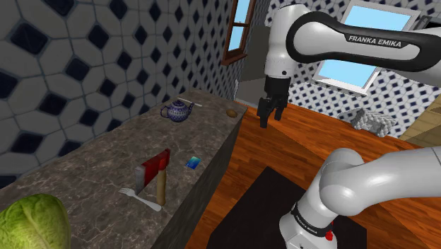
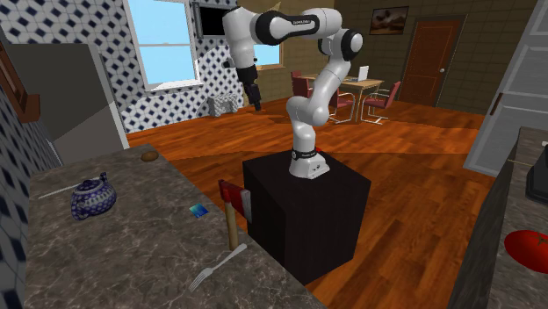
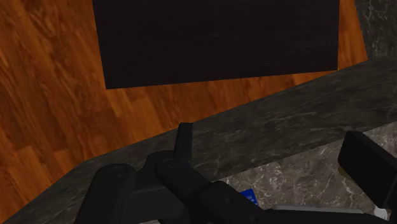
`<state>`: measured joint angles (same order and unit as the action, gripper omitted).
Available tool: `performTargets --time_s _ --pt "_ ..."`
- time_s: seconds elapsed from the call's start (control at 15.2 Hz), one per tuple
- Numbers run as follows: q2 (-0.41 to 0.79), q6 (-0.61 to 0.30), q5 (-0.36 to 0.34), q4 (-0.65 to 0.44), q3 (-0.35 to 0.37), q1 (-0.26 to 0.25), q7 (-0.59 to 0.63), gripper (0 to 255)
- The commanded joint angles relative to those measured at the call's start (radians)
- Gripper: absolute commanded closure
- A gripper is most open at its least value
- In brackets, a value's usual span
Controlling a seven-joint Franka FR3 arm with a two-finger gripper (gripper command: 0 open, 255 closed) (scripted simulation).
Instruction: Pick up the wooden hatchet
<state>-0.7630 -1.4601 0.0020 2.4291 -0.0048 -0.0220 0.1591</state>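
1. Hatchet, red-headed with a wooden handle, lies on the dark stone bench near its front edge.
2. A white fork lies just beside its handle, and a small blue card is near.
3. The gripper hangs above the wooden floor, fingers apart and empty, well apart from the hatchet.
4. A blue patterned teapot stands farther along the bench.
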Motion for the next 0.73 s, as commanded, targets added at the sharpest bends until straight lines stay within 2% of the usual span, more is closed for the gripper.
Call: performTargets --time_s 0.0,0.33,0.66 --pt "0.000 0.000 0.000 0.000 0.000 0.000 0.000 0" --pt "0.032 -0.097 0.114 0.033 0.129 0.000 0.240 0" --pt "0.118 -0.214 0.203 0.022 0.257 0.005 0.473 0"
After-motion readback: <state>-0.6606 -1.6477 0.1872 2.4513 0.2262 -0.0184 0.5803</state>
